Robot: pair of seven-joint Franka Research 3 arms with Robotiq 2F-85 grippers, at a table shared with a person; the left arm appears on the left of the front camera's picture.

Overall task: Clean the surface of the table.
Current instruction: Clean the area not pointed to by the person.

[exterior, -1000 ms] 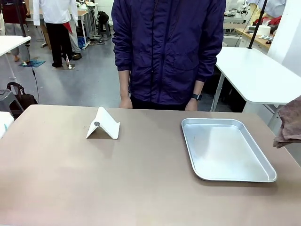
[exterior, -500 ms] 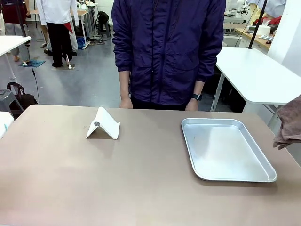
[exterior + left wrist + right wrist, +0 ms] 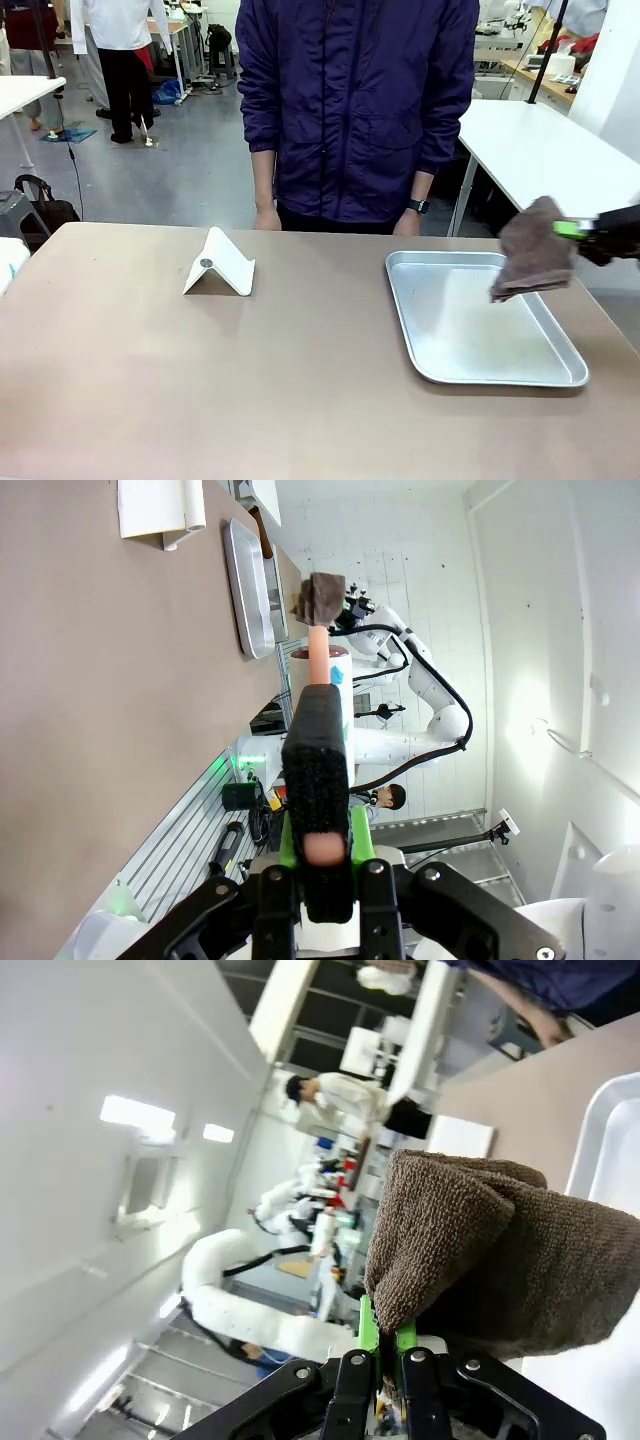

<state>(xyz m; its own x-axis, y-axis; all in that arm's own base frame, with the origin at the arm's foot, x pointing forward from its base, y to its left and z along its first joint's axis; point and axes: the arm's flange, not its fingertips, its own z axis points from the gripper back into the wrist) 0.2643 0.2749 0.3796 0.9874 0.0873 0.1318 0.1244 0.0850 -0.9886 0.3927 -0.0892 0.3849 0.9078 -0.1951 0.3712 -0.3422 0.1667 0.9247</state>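
The tan table (image 3: pixel 200 380) stretches across the front view. My right gripper (image 3: pixel 585 230) comes in from the right edge, shut on a brown cloth (image 3: pixel 530 250) that hangs over the right side of a silver tray (image 3: pixel 440 340). In the right wrist view the cloth (image 3: pixel 490 1260) bunches out from between the shut green pads of that gripper (image 3: pixel 390 1345), with the tray (image 3: pixel 610 1130) behind it. My left gripper (image 3: pixel 318 705) is off the table's side, shut on a thick black brush with a pinkish handle (image 3: pixel 318 655). Beyond it lie the table (image 3: pixel 100 700) and the cloth (image 3: pixel 320 598).
A white folded stand (image 3: pixel 220 263) sits on the table's far left-centre. A person in a dark blue jacket (image 3: pixel 355 110) stands at the far edge, hands at the table's rim. A glossy white table (image 3: pixel 550 160) stands behind on the right.
My right gripper has swung in from the right edge, carrying the brown cloth leftward to over the tray's right side. The stand, tray and person have not moved.
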